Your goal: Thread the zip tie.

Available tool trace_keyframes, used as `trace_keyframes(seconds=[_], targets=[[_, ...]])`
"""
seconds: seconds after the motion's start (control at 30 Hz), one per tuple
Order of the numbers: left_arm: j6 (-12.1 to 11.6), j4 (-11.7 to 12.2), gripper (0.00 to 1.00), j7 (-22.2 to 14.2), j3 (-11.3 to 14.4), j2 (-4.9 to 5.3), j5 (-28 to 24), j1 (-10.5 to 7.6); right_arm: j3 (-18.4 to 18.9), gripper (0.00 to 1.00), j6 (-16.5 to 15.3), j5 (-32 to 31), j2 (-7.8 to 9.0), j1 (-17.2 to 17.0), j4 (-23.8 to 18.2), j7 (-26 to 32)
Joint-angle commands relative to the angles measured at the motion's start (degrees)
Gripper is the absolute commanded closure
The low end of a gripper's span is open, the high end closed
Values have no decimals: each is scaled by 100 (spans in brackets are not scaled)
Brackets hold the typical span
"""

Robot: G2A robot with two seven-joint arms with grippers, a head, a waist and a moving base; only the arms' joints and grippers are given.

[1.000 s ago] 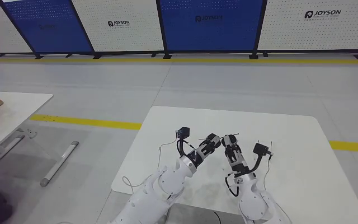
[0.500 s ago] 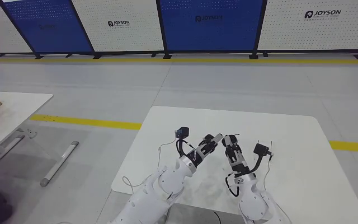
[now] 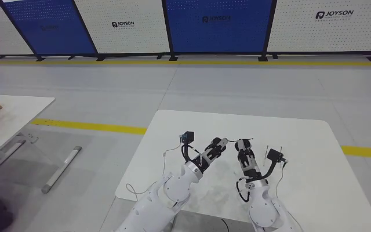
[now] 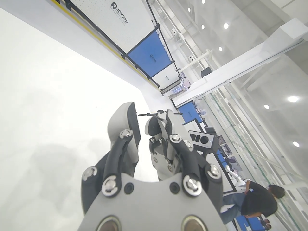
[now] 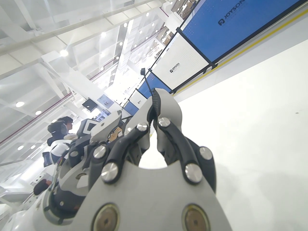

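Now the right gripper (image 5: 155, 98) points roughly level, fingers clamping the zip tie (image 5: 147, 81); left gripper (image 4: 149, 110) fingers apart.

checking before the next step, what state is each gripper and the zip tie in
left gripper: open, holding nothing
right gripper: shut on the zip tie
zip tie: pinched in the right gripper, one end sticking out past the fingertips
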Motion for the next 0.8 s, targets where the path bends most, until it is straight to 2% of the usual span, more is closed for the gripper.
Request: trace_keyframes(seconds=[0.0,0.07,0.77], targets=[[1,1,94,1,4,-3,-7,-1,2,100,-12,-5,-2,2,5,8],[0,5,100,7,7,-6,-18,-2,6,100,-23,-14,-3,2,7,16],[-21,27,100,94,88,-48,-98,-20,114,100,-85,-103,12,-39,-48,239]])
